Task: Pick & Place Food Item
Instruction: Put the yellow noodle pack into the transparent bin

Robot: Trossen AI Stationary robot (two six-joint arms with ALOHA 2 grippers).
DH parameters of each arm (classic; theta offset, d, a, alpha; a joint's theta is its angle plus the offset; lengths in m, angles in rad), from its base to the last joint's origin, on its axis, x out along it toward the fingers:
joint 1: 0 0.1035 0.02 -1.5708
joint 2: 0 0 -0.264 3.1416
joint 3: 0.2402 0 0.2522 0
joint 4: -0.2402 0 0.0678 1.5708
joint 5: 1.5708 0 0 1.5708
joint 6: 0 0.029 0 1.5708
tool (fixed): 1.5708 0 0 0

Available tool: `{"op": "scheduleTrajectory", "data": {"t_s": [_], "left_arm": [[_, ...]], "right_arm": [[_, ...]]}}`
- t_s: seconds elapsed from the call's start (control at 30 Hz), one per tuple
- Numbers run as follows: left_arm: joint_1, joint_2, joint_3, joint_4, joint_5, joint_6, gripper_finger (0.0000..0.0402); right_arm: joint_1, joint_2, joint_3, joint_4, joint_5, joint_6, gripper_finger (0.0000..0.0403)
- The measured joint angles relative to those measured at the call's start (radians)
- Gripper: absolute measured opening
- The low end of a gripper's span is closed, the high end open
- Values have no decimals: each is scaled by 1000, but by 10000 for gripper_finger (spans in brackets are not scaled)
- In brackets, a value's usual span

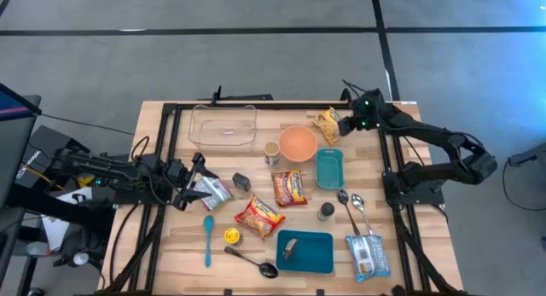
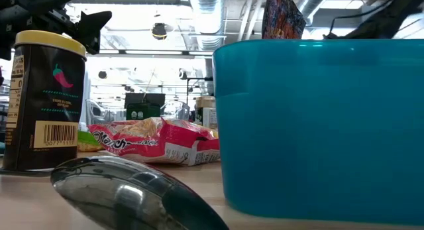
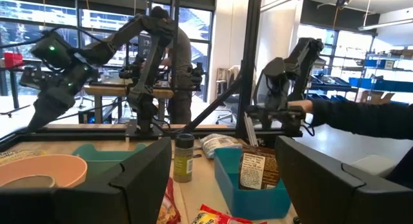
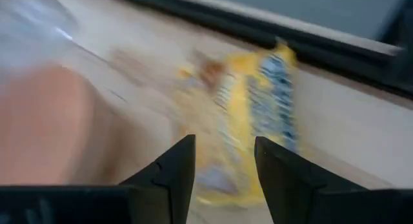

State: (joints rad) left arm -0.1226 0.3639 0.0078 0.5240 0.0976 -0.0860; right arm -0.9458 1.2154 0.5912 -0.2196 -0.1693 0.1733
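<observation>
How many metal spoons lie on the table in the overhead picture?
3. Two spoons lie side by side right of the red noodle packets, beside the small teal dish; a third spoon lies at the near edge, left of the teal tray.

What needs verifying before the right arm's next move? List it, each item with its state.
1. Right gripper at the yellow snack bag near the table's far edge: ok.
2. Bag lies between the right fingers in the right wrist view: ok.
3. Firm grip on the bag: cannot tell; the fingers stand apart and contact is not visible.
4. Orange bowl beside the bag has free space inside: ok.
5. Clear container is unobstructed: ok.
6. Left gripper waits at the left side by a silver packet, away from the right arm: ok.
</observation>
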Motion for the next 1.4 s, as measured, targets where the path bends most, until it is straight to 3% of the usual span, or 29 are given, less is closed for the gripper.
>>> {"op": "scheduleTrajectory", "data": {"t_s": [0.17, 0.47, 1.03, 1.4], "left_arm": [[0, 0, 0, 0, 0, 0, 271], [0, 0, 0, 0, 0, 0, 271], [0, 0, 0, 0, 0, 0, 271], [0, 0, 0, 0, 0, 0, 271]], "right_arm": [[-26, 65, 83, -209, 41, -168, 154], [-17, 258, 195, -291, 125, -346, 152], [16, 422, 292, -319, 155, -446, 158], [17, 425, 355, -422, 178, -421, 142]]}}
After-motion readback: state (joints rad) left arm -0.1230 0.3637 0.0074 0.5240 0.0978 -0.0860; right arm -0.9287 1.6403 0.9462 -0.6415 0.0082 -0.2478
